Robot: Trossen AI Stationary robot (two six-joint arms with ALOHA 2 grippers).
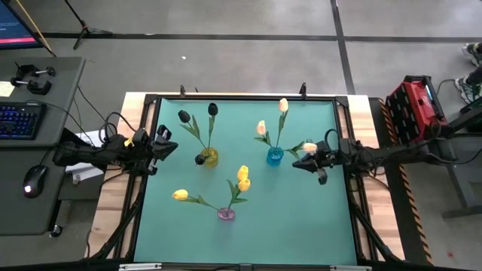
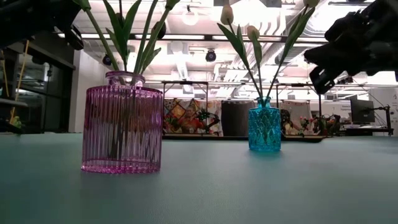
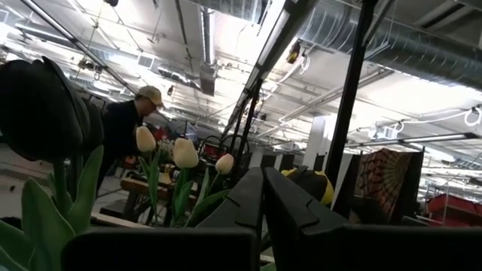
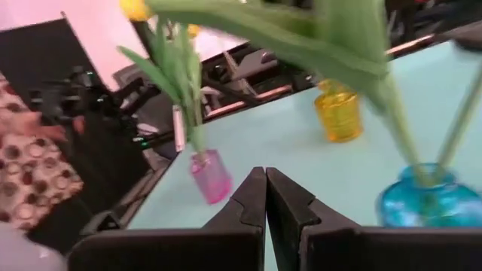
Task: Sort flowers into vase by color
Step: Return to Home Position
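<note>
The purple vase [image 1: 226,214] stands nearest the front edge of the green table [image 1: 301,226]. It holds three yellow tulips [image 1: 243,179]. Two heads sit close together and lean back toward the right arm's side, and one droops out low toward the left arm's side.

Farther back from the purple vase, a little toward the left arm's side, stands the yellow vase [image 1: 209,157] with three black tulips [image 1: 212,110]. Two rise behind it and one head hangs just beside its rim. About as far back, on the other side of the purple vase, the blue vase [image 1: 275,156] holds three cream tulips [image 1: 283,105], one of them leaning out toward the right arm.

The left gripper [image 3: 263,181] hovers raised near the table's side edge, out past the yellow vase as seen from the purple vase. Its jaws are pressed together with nothing between them. The right gripper [image 4: 266,177] hangs raised out past the blue vase, jaws also together and empty, with the leaning cream head just beside it. Both grippers are well apart from the purple vase.

Far beyond the purple vase, off the table, a person [image 3: 124,128] in a cap and dark top is in the room. A keyboard [image 1: 21,120] and a mouse [image 1: 34,181] lie on a desk outside the left arm. A red case [image 1: 413,105] sits outside the right arm.
</note>
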